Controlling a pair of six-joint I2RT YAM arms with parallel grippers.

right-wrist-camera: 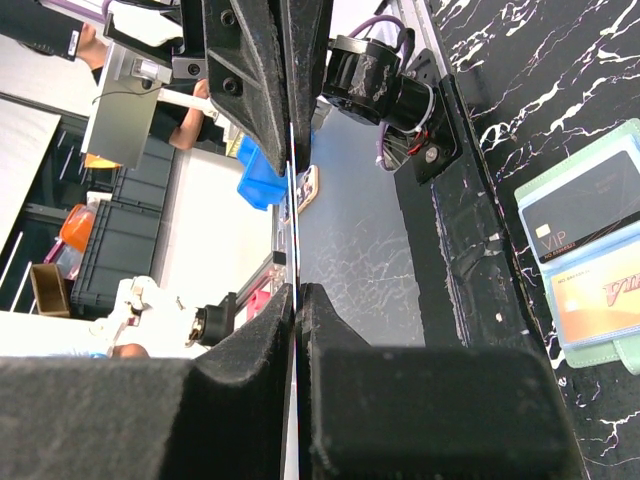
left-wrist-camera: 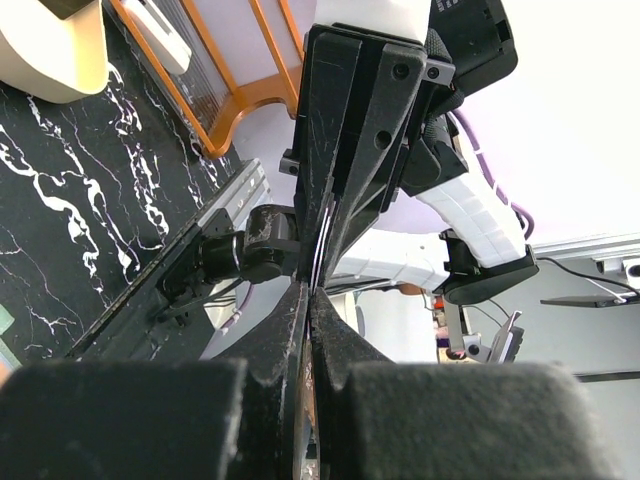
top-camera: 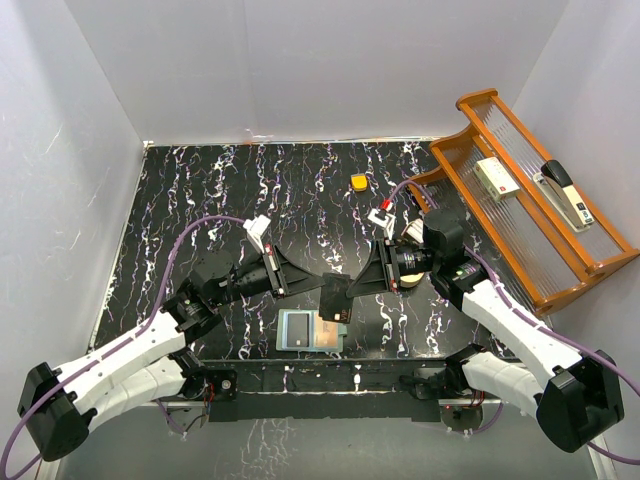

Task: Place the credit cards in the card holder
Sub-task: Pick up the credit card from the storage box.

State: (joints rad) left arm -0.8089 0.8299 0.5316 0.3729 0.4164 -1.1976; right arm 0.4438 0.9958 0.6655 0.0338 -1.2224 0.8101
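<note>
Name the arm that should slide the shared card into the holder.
Probably right. Both the left gripper and right gripper are shut on one dark card, but the open card holder shows its pockets plainly in the right wrist view, hardly in the left.

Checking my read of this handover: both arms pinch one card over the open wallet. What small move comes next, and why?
Probably the left gripper should open its jaws. Both it and the right gripper are shut on the same card, held nearly flat above the open card holder; gripped from both sides, it likely cannot be tipped into a pocket.
</note>
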